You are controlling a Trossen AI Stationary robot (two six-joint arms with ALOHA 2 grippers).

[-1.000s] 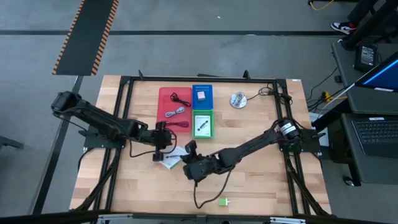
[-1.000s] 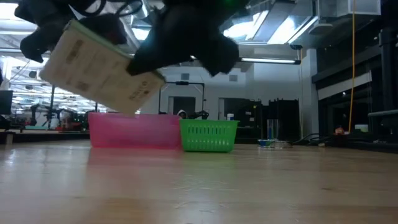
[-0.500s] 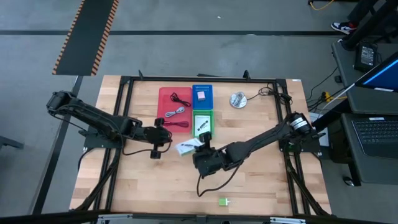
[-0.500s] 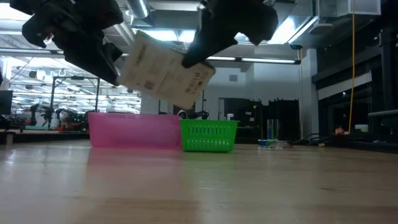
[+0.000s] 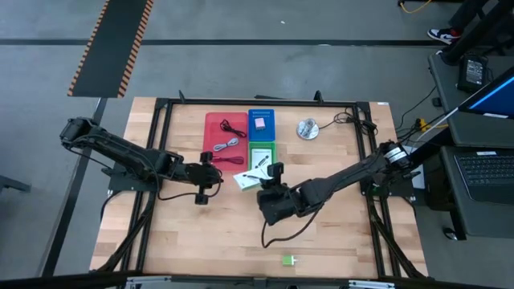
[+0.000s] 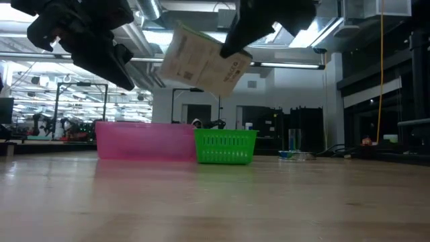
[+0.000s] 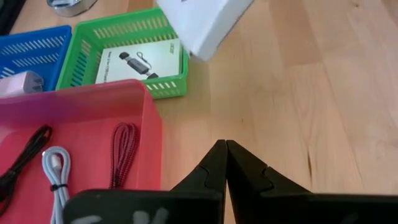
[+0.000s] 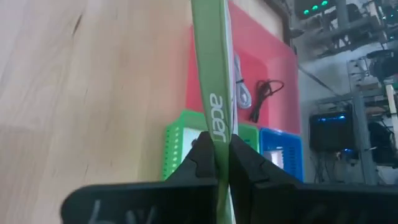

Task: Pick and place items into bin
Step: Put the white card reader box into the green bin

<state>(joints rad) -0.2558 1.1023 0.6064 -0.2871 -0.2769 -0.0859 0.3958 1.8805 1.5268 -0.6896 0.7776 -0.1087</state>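
Note:
My right gripper [image 5: 262, 184] is shut on a flat white card [image 5: 246, 180] with a green edge. It holds the card in the air just short of the green bin [image 5: 262, 170]. In the low view the card [image 6: 201, 60] hangs tilted above the bins. My left gripper [image 5: 214, 173] hovers shut and bare at the near edge of the red bin [image 5: 210, 135]. Another white card [image 7: 140, 60] lies flat in the green bin. Cables [image 7: 53, 177] lie in the red bin. A green block [image 5: 287, 259] lies on the table near the front edge. My right gripper pinches the card's thin green edge [image 8: 215, 127] between its two fingers. The fingers slant down from the table's near right. The card stands edge-on between them, lifted clear of the table and tilted, reaching out beyond the fingertips [image 6: 232, 48].
A blue bin [image 5: 262, 116] with a small pale block stands behind the green one. A round silver disc [image 5: 307, 128] lies to its right. Bare wood lies on the near half of the table around the green block.
My right gripper has risen and gone toward the far edge and the green bin, rolling as it went. The card has gone with it, from low over the table's middle to higher up near the bins. My left gripper has drawn up and back a little, staying shut.

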